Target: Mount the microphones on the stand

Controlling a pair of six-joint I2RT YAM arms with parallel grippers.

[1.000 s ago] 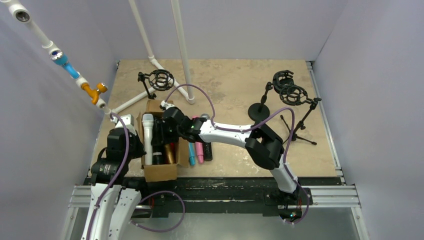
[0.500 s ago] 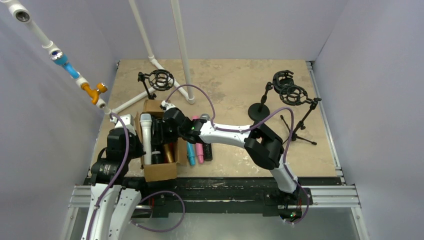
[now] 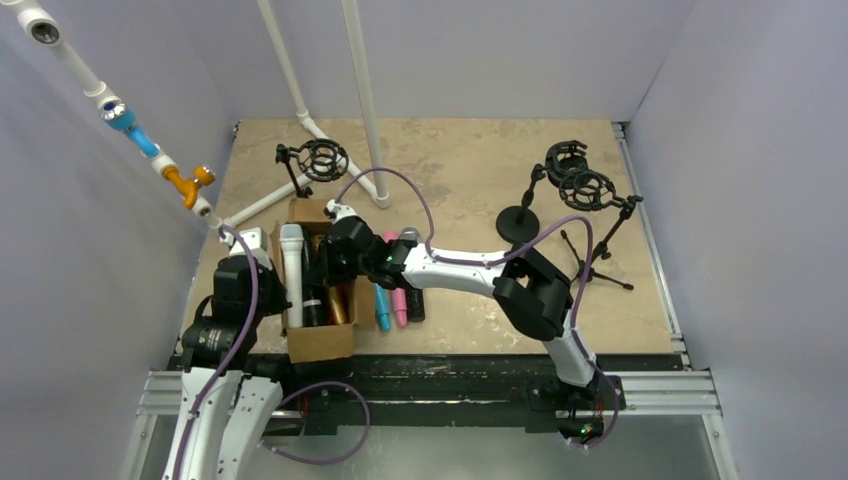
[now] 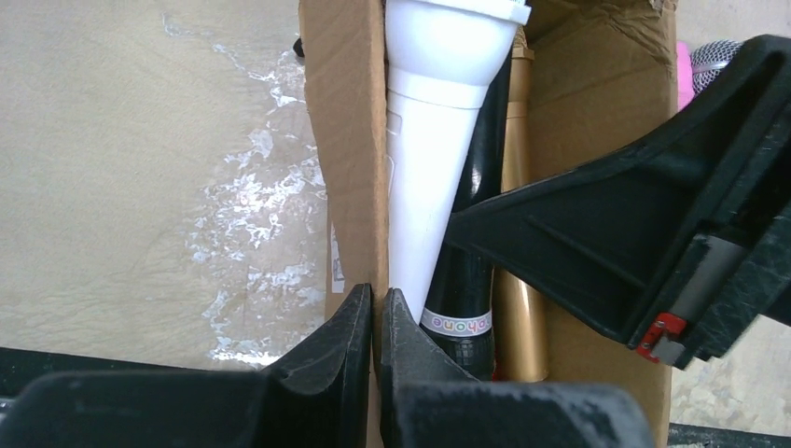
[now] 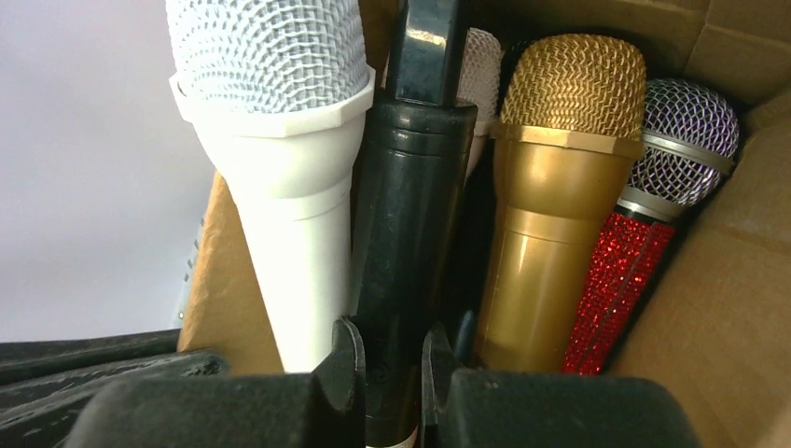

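An open cardboard box (image 3: pixel 320 345) near the left arm holds several microphones lying lengthwise: white (image 5: pixel 280 168), black (image 5: pixel 406 215), gold (image 5: pixel 560 187) and red glitter (image 5: pixel 620 289). My right gripper (image 5: pixel 390 345) reaches into the box and is shut just above the black microphone's handle. My left gripper (image 4: pixel 375 303) is shut on the box's left wall (image 4: pixel 345 140), beside the white microphone (image 4: pixel 434 140). Blue (image 3: pixel 382 310), pink (image 3: pixel 400 305) and black (image 3: pixel 415 303) microphones lie on the table right of the box. A stand with a black ring clip (image 3: pixel 322 158) stands behind the box.
Two more ring-clip stands (image 3: pixel 565 160) (image 3: pixel 590 190) rise at the back right, one on a round base (image 3: pixel 518 222), one on a tripod. White PVC pipes (image 3: pixel 365 100) stand at the back and slant along the left wall.
The right gripper's jaws have closed just above the black microphone in the box. The right arm shifted slightly. The left gripper has kept its hold on the box wall.
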